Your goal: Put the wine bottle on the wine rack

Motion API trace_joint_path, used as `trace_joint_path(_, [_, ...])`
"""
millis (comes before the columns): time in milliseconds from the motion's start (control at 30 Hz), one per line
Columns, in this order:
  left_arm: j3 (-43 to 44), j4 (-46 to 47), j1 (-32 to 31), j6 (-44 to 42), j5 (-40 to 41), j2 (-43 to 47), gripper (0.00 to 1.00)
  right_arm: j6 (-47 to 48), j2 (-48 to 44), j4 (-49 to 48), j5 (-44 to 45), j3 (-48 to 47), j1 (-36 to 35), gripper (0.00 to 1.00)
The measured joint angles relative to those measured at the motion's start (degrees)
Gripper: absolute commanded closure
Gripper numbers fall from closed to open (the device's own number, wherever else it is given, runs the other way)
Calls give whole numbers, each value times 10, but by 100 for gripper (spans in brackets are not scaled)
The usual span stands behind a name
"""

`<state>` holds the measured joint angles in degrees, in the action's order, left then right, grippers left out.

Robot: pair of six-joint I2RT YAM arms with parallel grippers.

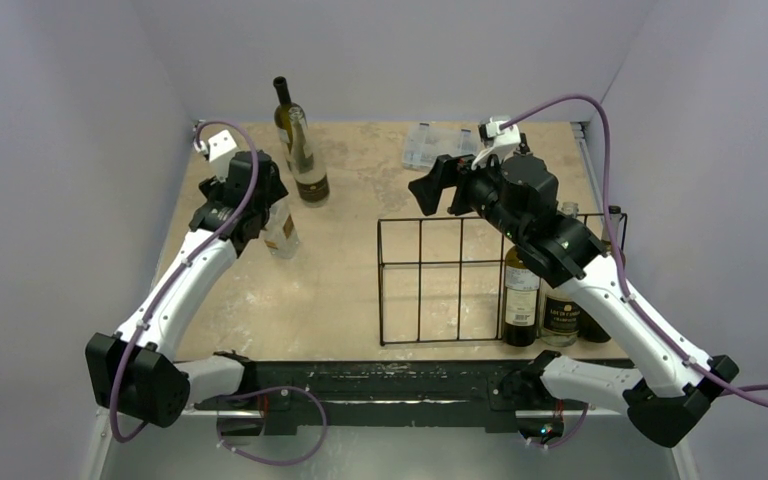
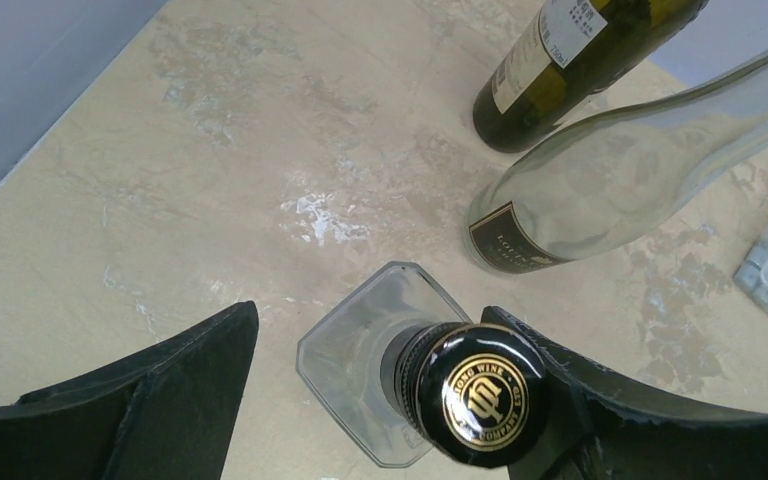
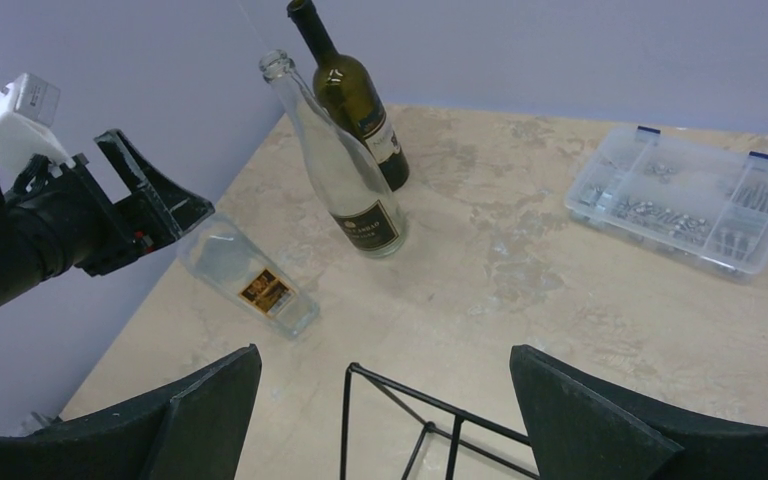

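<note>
Robotics laboratory test cell: two white-and-black jointed robot arms [image 1: 185,285] bolted to a black metal base rail [image 1: 400,381] at the edge of a mottled beige tabletop [image 1: 360,190], boxed in by plain pale lavender walls [image 1: 60,150], purple cables [image 1: 570,97] trailing, a clear plastic compartment box of small metal parts [image 3: 685,195] at the back.

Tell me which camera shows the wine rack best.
Top external: nearly the whole wine rack is visible, with bottles at its right end. The right wrist catches only one wire corner; the left wrist shows none of it.
</note>
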<state>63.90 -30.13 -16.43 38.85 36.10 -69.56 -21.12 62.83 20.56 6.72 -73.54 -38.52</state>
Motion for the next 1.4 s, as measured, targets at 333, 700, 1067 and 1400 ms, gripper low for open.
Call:
trace_joint_path(333, [42,4,7,-25,-30,-72,47,0,0,5,-2,4,0,1])
trace_joint_path(700, [53,-20,16,-51,-38,-69,84,-2,0,14,-7,27,0,1])
trace_joint_path(1067, [53,-54,15,-66,-131,5,100,-5,10,10,-14,39,0,1])
trace_joint_path(1400, [53,-57,15,-70,-188,84,100,-1,57,-37,-17,40,-42,1])
